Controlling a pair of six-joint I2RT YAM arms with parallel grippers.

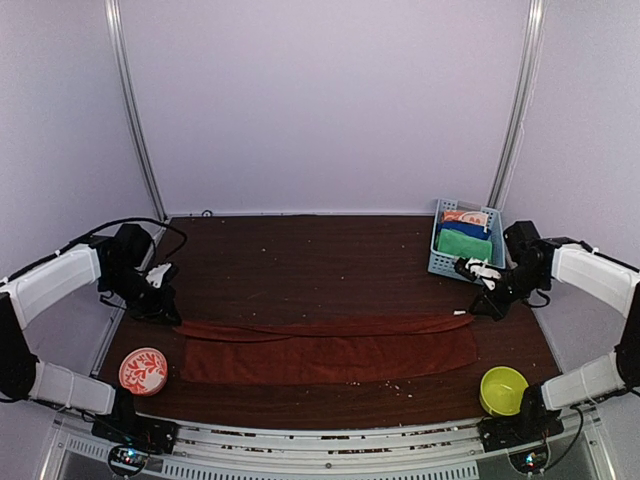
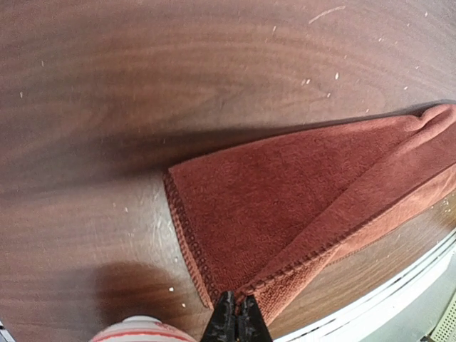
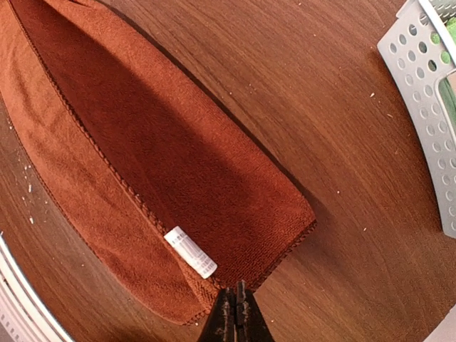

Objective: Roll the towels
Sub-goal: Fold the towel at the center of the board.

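The rust-red towel lies stretched left to right across the near half of the table, its far long edge pulled up into a fold. My left gripper is shut on that edge's left corner, and the left wrist view shows the pinched corner of the towel at the jaws of the left gripper. At the other end my right gripper is shut on the right corner of the towel, beside a white label, with the right gripper pinching the hem. The green towel sits folded in a basket.
A light blue perforated basket stands at the back right, holding the green towel and other cloths; its wall shows in the right wrist view. A red patterned bowl sits front left and a yellow-green bowl front right.
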